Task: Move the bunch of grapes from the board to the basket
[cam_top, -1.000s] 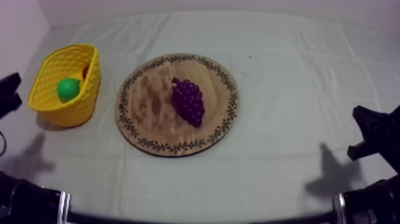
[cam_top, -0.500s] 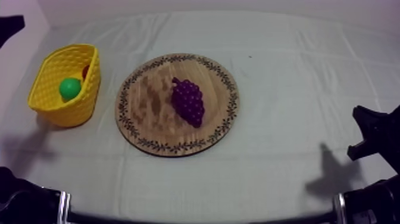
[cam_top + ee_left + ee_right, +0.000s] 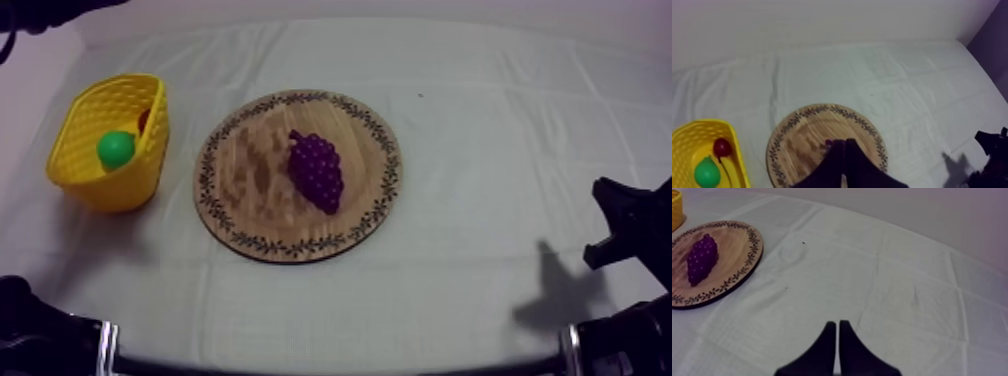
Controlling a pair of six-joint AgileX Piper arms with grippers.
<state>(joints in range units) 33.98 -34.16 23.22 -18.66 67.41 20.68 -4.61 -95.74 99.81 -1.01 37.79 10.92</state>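
Our left claw [image 3: 844, 146], fingers pressed together on nothing, faces the round wooden board with a patterned rim [image 3: 250, 175], where the purple bunch of grapes [image 3: 316, 170] lies. The yellow basket [image 3: 108, 190] alongside holds a green pear [image 3: 116, 149] and a small red fruit [image 3: 722, 147]. Our right claw [image 3: 837, 330], closed and empty, is over the counter [image 3: 897, 288].

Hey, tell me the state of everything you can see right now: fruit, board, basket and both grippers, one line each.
Purple bunch of toy grapes: lying on the board, not gripped.
Round wooden board with patterned rim: flat on the cloth, holding the grapes.
Yellow plastic basket: beside the board, holding two fruit.
Green toy pear: in the basket.
Small red fruit: in the basket, beside the pear.
Left gripper: shut, empty.
Right gripper: shut, empty.
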